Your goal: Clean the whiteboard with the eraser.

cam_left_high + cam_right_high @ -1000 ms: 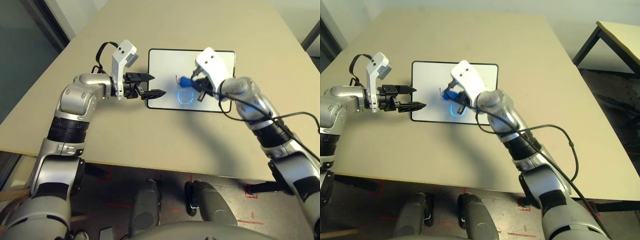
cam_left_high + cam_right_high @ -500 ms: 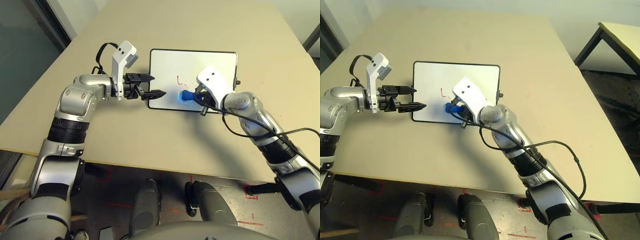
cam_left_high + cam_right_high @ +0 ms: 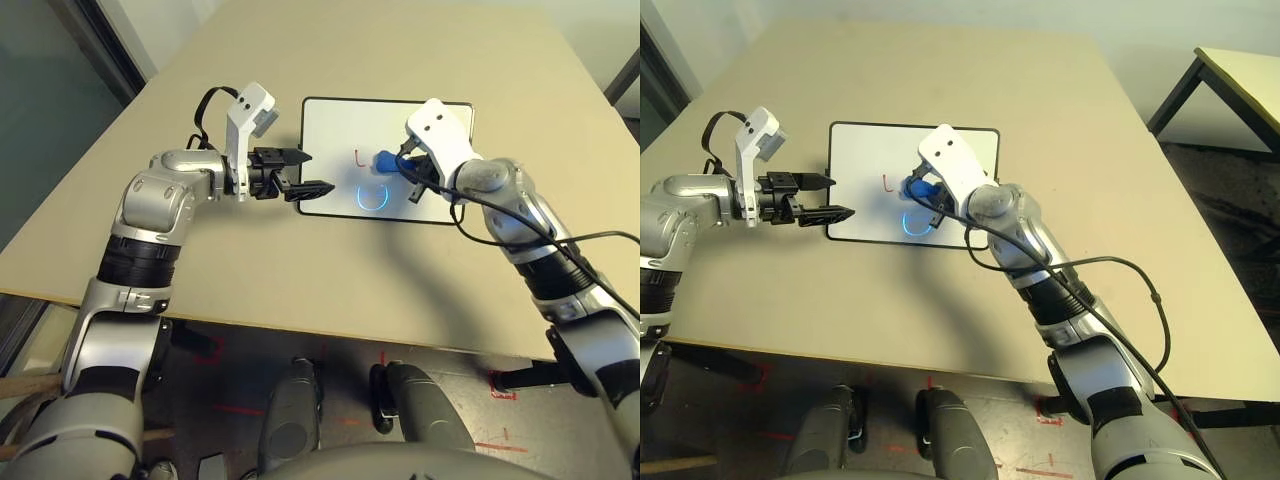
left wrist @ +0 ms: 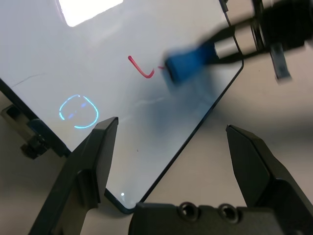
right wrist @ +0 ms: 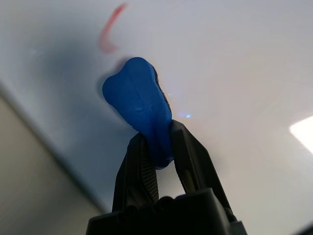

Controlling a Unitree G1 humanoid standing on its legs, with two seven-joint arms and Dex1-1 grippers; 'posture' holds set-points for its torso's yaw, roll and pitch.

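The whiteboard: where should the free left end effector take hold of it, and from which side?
Grip the whiteboard on its thin black frame at the near left corner, coming level from the left. The open left end effector already straddles that corner.

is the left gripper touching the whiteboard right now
Apart. In the left wrist view the left gripper has open fingers hanging above the whiteboard, with board and table visible between them and no fingertip resting on its frame.
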